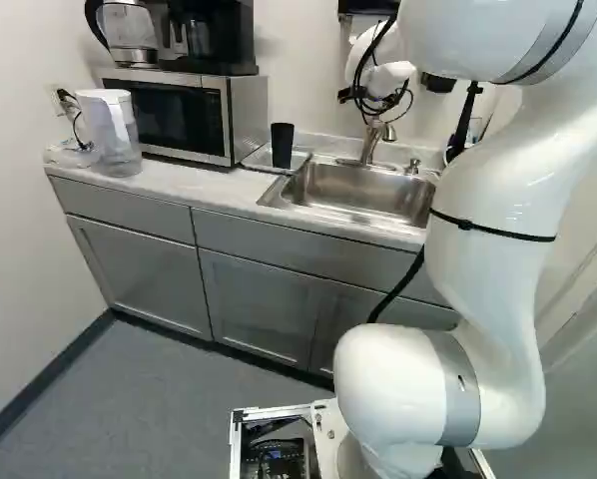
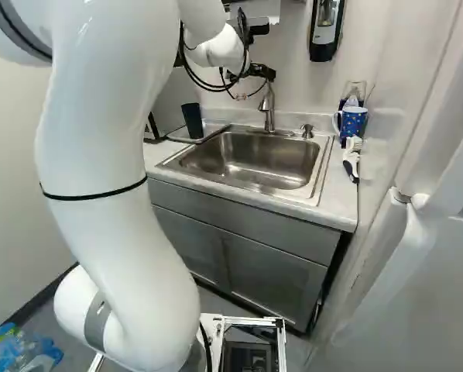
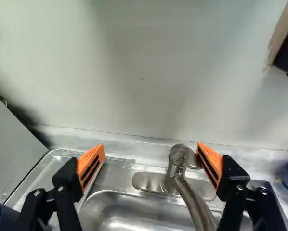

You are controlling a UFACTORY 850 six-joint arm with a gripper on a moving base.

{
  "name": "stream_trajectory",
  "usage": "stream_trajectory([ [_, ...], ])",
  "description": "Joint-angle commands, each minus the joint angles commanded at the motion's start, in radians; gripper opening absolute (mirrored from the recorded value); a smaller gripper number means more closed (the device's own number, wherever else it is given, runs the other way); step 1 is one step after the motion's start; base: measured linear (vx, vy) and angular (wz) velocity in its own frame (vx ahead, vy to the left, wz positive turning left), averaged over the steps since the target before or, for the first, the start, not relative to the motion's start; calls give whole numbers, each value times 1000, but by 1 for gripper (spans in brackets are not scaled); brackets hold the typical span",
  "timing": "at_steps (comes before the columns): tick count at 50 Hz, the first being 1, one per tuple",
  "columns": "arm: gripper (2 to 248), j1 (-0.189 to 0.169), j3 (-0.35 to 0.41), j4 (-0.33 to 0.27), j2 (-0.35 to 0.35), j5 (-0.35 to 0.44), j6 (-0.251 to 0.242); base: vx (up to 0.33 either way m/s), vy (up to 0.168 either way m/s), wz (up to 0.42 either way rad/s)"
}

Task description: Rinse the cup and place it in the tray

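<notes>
Cup stands upright in the tray beside the sink.

Microwave stands at far left on the counter; kettle and coffee maker on top. White pitcher just left of it. At right, blue patterned mug; brush nearer. Dispenser mounted on far wall, right. Grey cabinets below.

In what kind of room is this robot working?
Probably a small kitchen or break-room corner: there is a steel sink with a faucet, a microwave on the counter, and a blue patterned mug.
</notes>
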Motion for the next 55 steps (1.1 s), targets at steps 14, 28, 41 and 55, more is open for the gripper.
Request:
stream_trajectory([
  [14, 247, 0, 5, 4, 4, 37, 0, 0, 0, 0],
  [28, 247, 16, 68, 13, 61, 87, 0, 0, 0, 0],
  [41, 247, 38, 131, 13, 120, 87, 0, 0, 0, 0],
  [55, 247, 64, 193, 13, 178, 55, 0, 0, 0, 0],
])
